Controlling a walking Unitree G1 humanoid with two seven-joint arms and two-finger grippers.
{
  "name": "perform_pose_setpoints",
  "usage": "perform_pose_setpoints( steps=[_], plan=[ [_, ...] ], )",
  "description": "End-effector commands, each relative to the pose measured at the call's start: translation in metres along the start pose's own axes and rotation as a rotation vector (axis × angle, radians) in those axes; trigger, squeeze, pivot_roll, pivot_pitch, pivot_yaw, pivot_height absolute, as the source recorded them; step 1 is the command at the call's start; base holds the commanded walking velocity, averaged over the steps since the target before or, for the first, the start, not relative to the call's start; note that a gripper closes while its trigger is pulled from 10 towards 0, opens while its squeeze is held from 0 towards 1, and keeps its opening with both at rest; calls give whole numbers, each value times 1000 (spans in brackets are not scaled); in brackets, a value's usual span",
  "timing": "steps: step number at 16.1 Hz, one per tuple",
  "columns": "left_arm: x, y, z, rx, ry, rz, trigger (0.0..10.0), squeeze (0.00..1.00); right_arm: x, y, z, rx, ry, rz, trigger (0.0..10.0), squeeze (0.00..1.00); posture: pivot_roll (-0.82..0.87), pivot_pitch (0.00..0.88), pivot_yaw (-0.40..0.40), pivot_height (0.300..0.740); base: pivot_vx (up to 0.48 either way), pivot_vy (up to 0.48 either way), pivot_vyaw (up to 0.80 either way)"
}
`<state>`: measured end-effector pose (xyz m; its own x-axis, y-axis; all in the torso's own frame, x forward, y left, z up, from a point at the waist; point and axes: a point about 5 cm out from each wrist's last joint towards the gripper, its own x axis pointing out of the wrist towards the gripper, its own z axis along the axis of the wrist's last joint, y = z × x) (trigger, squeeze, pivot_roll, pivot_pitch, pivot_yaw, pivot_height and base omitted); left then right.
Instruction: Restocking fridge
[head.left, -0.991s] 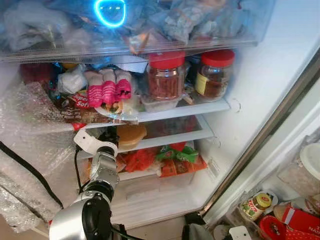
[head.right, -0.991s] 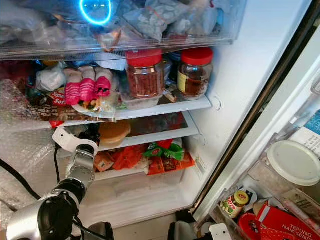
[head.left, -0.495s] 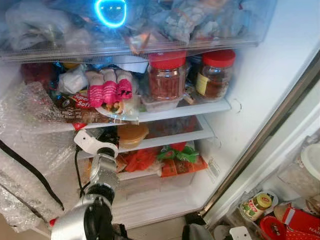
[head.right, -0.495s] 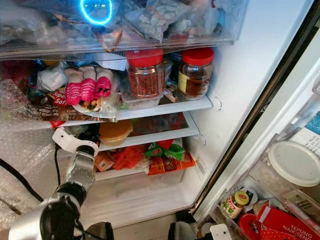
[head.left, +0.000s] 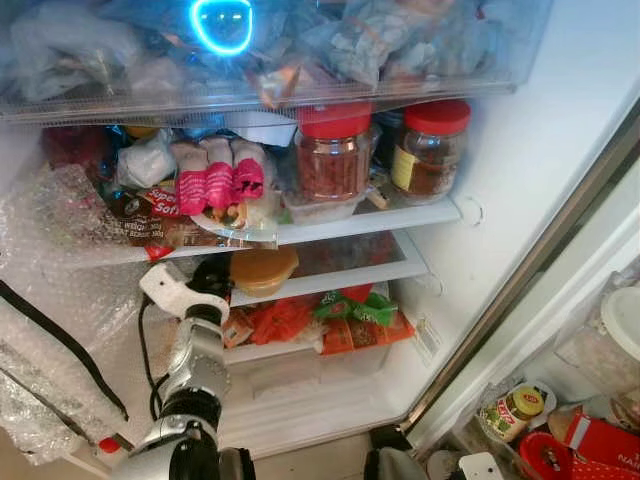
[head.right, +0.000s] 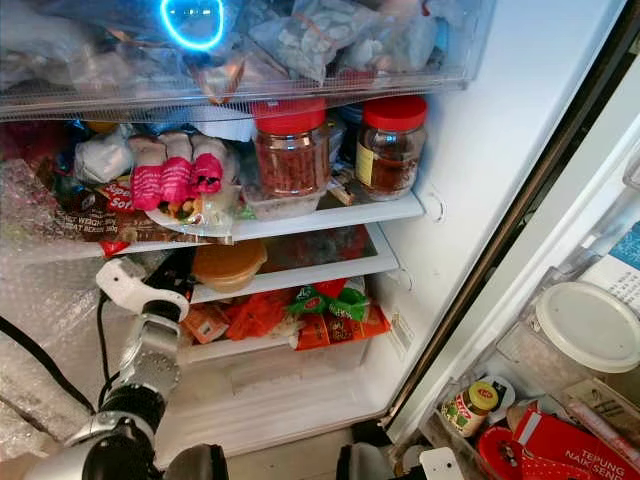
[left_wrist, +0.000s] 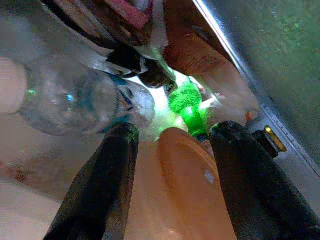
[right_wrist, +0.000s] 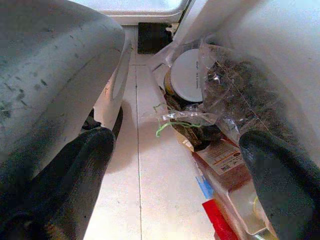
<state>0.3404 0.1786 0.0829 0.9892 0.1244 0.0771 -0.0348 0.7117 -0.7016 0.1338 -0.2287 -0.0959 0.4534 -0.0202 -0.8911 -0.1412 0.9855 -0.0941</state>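
Note:
The fridge stands open before me. An orange-lidded tub (head.left: 263, 270) sits on the middle shelf (head.left: 350, 275), under the plate of pink-wrapped packets (head.left: 218, 180). My left arm reaches up to that shelf, and my left gripper (left_wrist: 175, 132) is open, its black fingers (left_wrist: 107, 170) standing either side of the tub's orange lid (left_wrist: 190, 180). A clear bottle (left_wrist: 75, 100) and something green (left_wrist: 185, 100) lie behind the tub. My right gripper (right_wrist: 177, 142) hangs open above the tiled floor, holding nothing.
Two red-lidded jars (head.left: 333, 150) (head.left: 430, 145) stand on the upper shelf. Green and orange packets (head.left: 350, 315) lie on the shelf below. Bubble wrap (head.left: 50, 260) bulges at the left. The door rack at the right holds a small jar (head.left: 515, 408) and red packs (head.right: 570, 445).
My left arm has shifted a little left and back from the shelf. The orange-lidded tub stays where it was.

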Motion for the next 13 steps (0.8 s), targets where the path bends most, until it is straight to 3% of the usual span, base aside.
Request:
perform_pose_setpoints(
  steps=[1, 6, 11, 13],
  plan=[
    [-2, 0, -1, -9, 5, -4, 10000, 0, 0, -2, 4, 1, -14, -6, 10000, 0, -136, 0, -53, 631, 0, 0, 0],
    [-12, 8, 6, -45, -24, 1, 10000, 0, 0, -4, 4, -5, -16, -9, 10000, 0, -132, 0, -62, 631, 0, 0, 0],
    [-25, 5, 10, 49, 0, -83, 10000, 0, 0, -6, 4, -7, -16, -12, 10000, 0, -129, 0, -65, 631, 0, 0, 0],
    [-33, 0, 11, 134, 22, -137, 10000, 0, 0, -6, 4, -10, -15, -12, 10000, 0, -129, 0, -65, 631, 0, 0, 0]
  ],
)
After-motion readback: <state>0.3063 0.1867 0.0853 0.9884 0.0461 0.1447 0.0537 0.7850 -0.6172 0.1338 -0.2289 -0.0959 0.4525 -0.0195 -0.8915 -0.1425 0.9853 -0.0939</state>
